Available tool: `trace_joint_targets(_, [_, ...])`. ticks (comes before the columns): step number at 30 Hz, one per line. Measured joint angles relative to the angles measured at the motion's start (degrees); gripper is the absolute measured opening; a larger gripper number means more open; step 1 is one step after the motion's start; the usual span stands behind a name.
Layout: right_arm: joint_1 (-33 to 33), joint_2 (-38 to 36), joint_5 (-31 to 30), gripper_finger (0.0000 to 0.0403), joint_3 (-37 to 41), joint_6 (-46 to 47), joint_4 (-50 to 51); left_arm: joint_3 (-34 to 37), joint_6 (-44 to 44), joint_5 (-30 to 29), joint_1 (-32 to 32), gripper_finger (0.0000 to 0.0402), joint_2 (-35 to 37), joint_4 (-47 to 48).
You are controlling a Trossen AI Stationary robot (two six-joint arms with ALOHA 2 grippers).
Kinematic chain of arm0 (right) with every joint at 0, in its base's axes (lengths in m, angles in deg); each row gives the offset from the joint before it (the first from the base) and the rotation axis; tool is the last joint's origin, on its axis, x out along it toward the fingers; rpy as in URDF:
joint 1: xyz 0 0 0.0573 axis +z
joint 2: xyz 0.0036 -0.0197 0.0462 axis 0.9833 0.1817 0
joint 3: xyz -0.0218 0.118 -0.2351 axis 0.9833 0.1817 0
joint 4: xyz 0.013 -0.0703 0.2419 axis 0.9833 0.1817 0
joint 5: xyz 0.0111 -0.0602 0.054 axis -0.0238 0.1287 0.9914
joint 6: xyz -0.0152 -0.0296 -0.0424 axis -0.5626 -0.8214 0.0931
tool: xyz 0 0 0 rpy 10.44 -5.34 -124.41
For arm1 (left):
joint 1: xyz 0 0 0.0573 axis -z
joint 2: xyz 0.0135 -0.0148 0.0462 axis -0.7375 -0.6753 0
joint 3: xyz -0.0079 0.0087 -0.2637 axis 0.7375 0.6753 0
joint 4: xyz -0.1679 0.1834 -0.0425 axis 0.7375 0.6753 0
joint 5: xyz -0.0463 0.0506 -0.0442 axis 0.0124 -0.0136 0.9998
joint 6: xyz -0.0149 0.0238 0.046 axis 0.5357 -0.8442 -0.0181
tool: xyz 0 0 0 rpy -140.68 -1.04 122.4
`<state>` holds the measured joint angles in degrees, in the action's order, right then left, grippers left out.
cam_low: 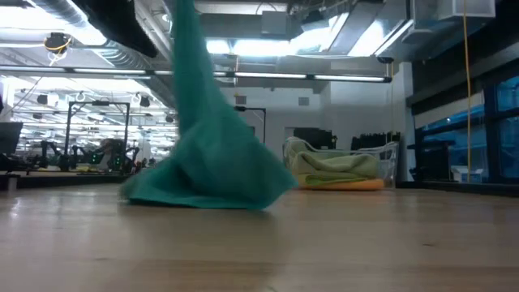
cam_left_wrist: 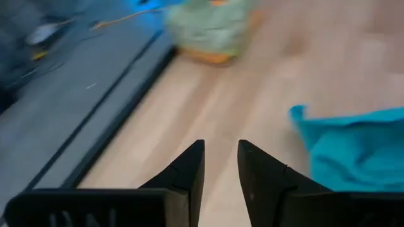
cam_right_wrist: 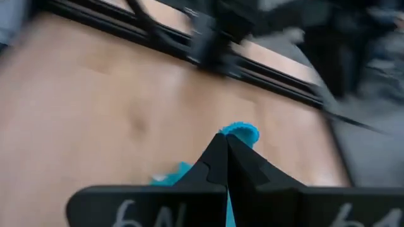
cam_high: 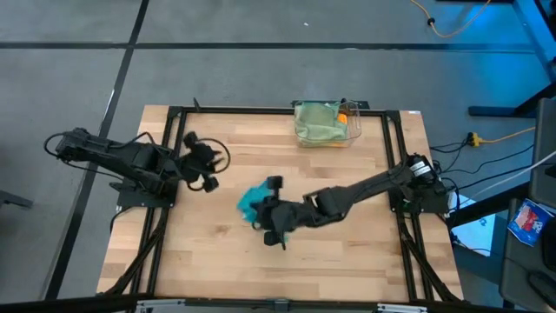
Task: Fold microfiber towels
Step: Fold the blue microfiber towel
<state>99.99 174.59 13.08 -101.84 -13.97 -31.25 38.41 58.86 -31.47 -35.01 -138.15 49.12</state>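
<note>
A teal towel (cam_high: 252, 202) hangs over the middle of the table, held up by my right gripper (cam_right_wrist: 226, 142), which is shut on it. In the low view the teal towel (cam_low: 203, 162) drops from above the picture and spreads into a heap on the wood. My left gripper (cam_left_wrist: 221, 148) hovers at the table's left, open, with nothing between its fingers; the teal towel (cam_left_wrist: 353, 157) lies off to one side of it. Green towels (cam_high: 317, 120) and an orange one (cam_low: 349, 185) sit in the clear bin (cam_high: 326, 137). My right gripper pinches a bunched bit of the teal towel between its two shut fingers; a small tuft (cam_right_wrist: 241, 131) sticks out past the fingertips. The fingers slant down from the table's right side. The towel hangs below them, its lower part (cam_low: 203, 191) heaped on the table.
The clear bin (cam_low: 381, 158) with the other towels stands at the table's far edge, right of centre. Black frame rails (cam_high: 261, 110) run along the table's far edge and sides. Bare wood lies near the front edge (cam_high: 261, 269).
</note>
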Motion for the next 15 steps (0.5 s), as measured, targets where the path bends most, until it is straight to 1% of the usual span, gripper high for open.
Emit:
trace_joint_targets(1, [-0.62, 0.00, 4.15, 0.0000, 0.00, -0.57, -1.02, 0.89, -1.96, 2.02, 0.02, 0.0087, -0.01, -2.64])
trace_joint_targets(3, [-1.62, 0.00, 10.31, 0.0000, 0.00, -0.47, -2.21, 2.52, -4.82, 5.65, 0.02, 0.0087, 0.01, -7.56])
trace_joint_targets(5, [-2.10, 0.00, 13.77, 0.0000, 0.02, -0.23, -3.09, 3.87, -7.08, 8.83, 0.00, 0.0087, -0.01, -12.01])
trace_joint_targets(7, [-2.11, 0.00, 14.61, 0.0000, 0.02, 0.20, -5.14, 4.84, -9.38, 11.97, 0.02, 0.0087, 0.01, -16.82])
trace_joint_targets(9, [-2.09, 0.00, 14.76, 0.0000, 0.02, 1.05, -7.98, 5.83, -12.17, 16.65, 0.00, 0.0087, 0.01, -21.23])
trace_joint_targets(11, [-1.82, -0.02, 14.94, 0.0000, -0.07, 2.13, -9.66, 6.69, -14.85, 22.99, 0.02, 0.0087, 0.01, -25.60])
trace_joint_targets(15, [-1.11, -0.09, 17.75, 0.0000, -3.05, 2.32, -5.72, 7.92, -19.80, 37.96, 0.04, 0.0087, 0.01, -33.02])
